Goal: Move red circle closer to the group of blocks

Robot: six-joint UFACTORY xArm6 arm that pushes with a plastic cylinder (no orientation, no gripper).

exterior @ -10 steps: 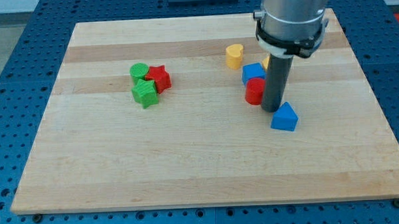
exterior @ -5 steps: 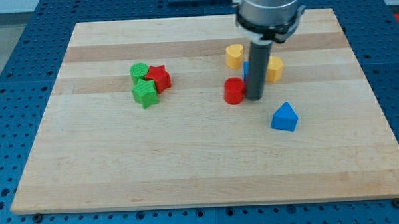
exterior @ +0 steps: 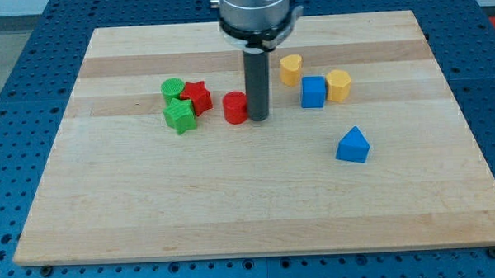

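Note:
The red circle (exterior: 236, 107) lies on the wooden board, a short gap to the right of a cluster made of a green circle (exterior: 172, 89), a red star (exterior: 197, 96) and a green star (exterior: 179, 117). My tip (exterior: 257, 120) touches the red circle's right side. The rod rises straight up to the arm at the view's top.
To the right stand a yellow heart (exterior: 290, 69), a blue cube (exterior: 313, 92) and a yellow hexagon (exterior: 338, 85). A blue triangle (exterior: 352, 144) lies lower right. The board's edge (exterior: 260, 252) runs along the view's bottom.
My tip has swept left, pushing the red circle away from the blue cube toward the green and red cluster. The blue cube is now uncovered. Other blocks have not moved.

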